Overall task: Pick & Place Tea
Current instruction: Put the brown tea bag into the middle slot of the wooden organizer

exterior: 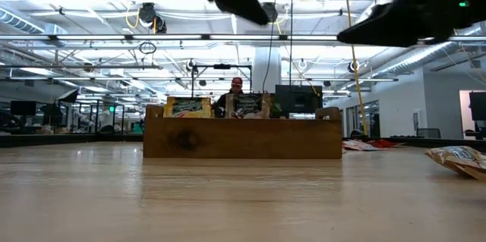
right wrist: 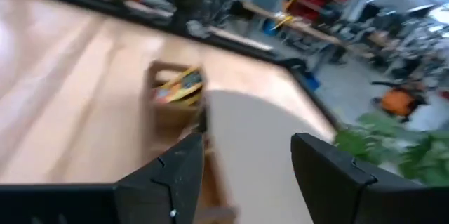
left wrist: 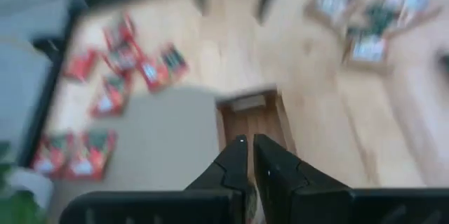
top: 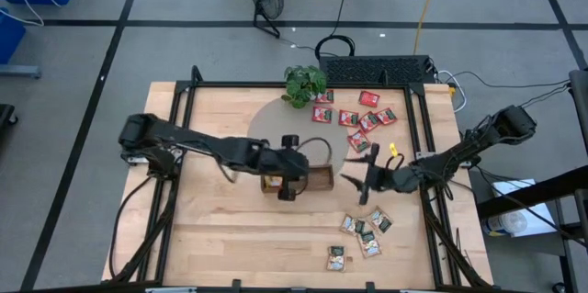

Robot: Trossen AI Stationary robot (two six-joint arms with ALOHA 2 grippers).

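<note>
The wooden tray (top: 317, 179) sits mid-table with orange-yellow tea packets (right wrist: 179, 86) standing in it, also seen in the low view (exterior: 186, 107). Red tea packets (top: 360, 115) lie scattered at the far right of the table. Beige-and-green packets (top: 365, 230) lie at the near right. My left gripper (left wrist: 250, 152) hovers above the tray (left wrist: 250, 119) with its fingers shut and nothing visible between them. My right gripper (right wrist: 245, 164) is open and empty. It hangs in the air just right of the tray (right wrist: 172, 108).
A leafy potted plant (top: 305, 84) stands at the far edge, beside the red packets. A grey round mat (top: 285, 132) lies under the tray's far side. A black frame (top: 424, 137) borders the table. Bare wood stretches across the near left. A person (exterior: 237, 84) shows in the room behind.
</note>
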